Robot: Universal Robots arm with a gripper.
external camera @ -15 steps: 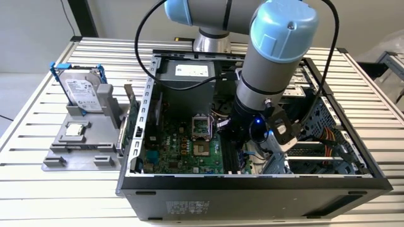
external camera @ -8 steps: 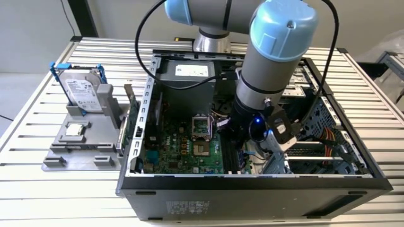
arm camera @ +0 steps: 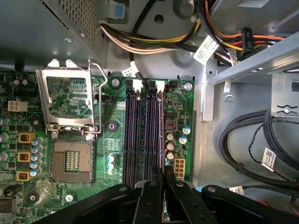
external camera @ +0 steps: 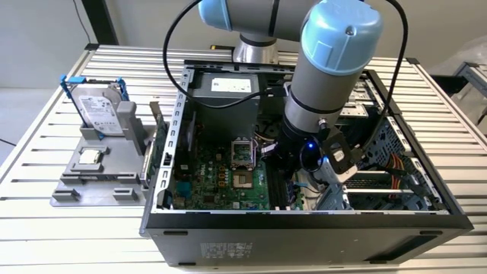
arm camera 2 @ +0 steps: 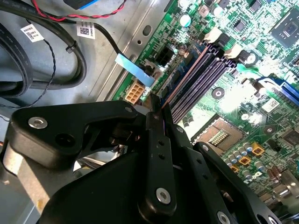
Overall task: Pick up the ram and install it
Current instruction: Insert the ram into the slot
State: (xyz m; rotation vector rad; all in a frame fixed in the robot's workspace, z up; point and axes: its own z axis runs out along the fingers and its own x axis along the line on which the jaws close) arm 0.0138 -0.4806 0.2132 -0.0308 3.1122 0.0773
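- The arm reaches down into the open computer case [external camera: 175, 137], its gripper [arm camera: 163, 179] low over the motherboard's memory slots [arm camera: 142, 133].
- Its fingers [arm camera 2: 159, 135] are pressed together on the ram [arm camera: 161, 140], a thin stick standing on edge in the outermost slot.
- Beside the case, the exterior view shows a hard drive [external camera: 99, 111] upright in a grey stand [external camera: 88, 180].

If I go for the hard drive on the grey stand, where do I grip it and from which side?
Probably grip the hard drive near its top, across the side rails of the blue frame, coming from above: it stands upright in the grey stand, lower end sunk in it.
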